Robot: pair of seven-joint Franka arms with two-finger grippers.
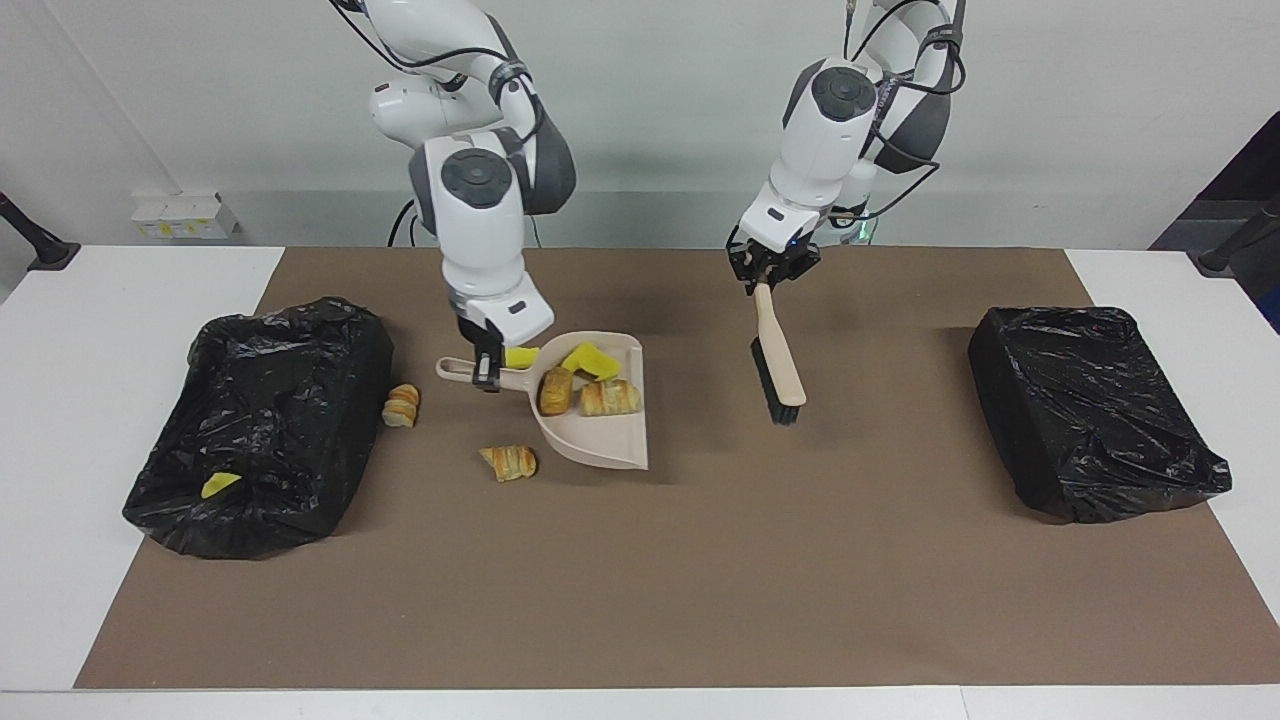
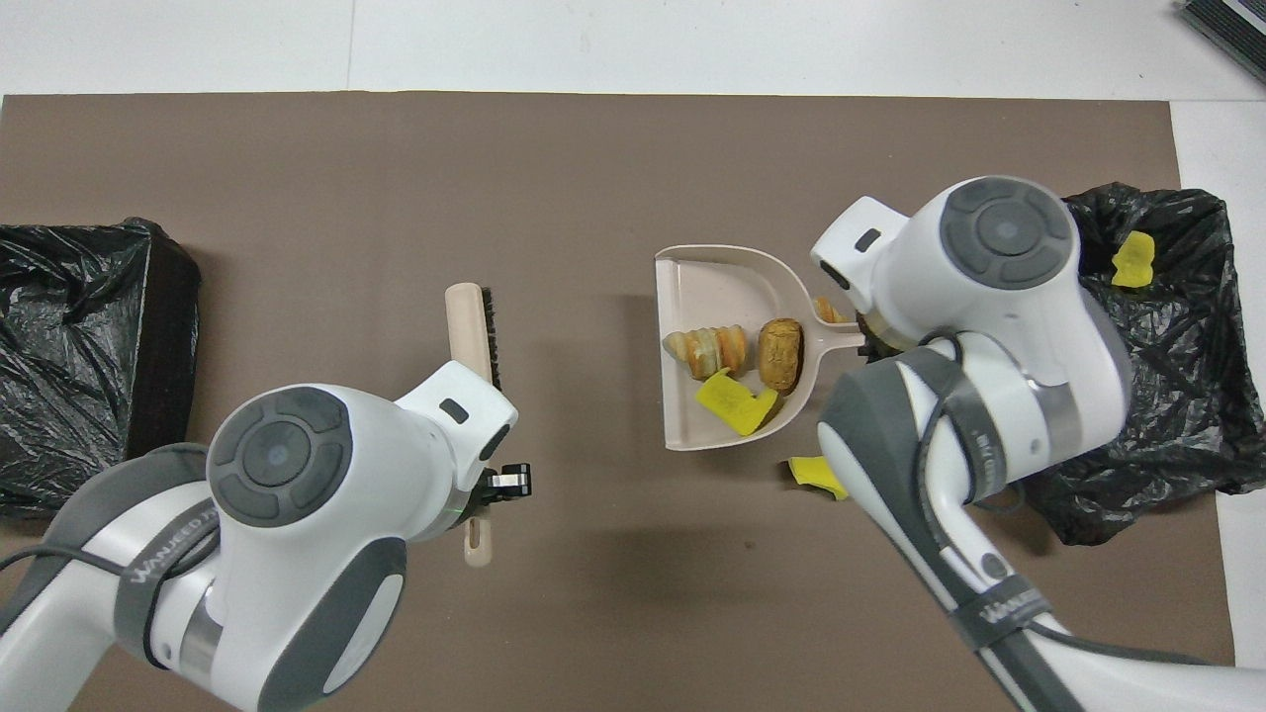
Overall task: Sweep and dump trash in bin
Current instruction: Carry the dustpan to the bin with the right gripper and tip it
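Observation:
My right gripper (image 1: pixel 485 374) is shut on the handle of the beige dustpan (image 1: pixel 600 445), held a little above the brown mat. The pan (image 2: pixel 712 287) carries trash: a yellow sponge chunk (image 1: pixel 590 358) and two bread pieces (image 1: pixel 556 390) (image 1: pixel 608 397). Loose trash lies on the mat: a sponge chunk (image 2: pixel 816 473) beside the pan's handle, a bread piece (image 1: pixel 508 462), and another (image 1: pixel 402 405) against the bin (image 1: pixel 260 420). Over the mat's middle my left gripper (image 1: pixel 766 277) is shut on the brush (image 1: pixel 778 365), which hangs bristles-down, raised.
The black-bagged bin (image 2: pixel 1157 346) at the right arm's end holds one yellow chunk (image 2: pixel 1130 259). A second black-bagged box (image 1: pixel 1090 410) stands at the left arm's end. The brown mat (image 1: pixel 640 580) covers most of the white table.

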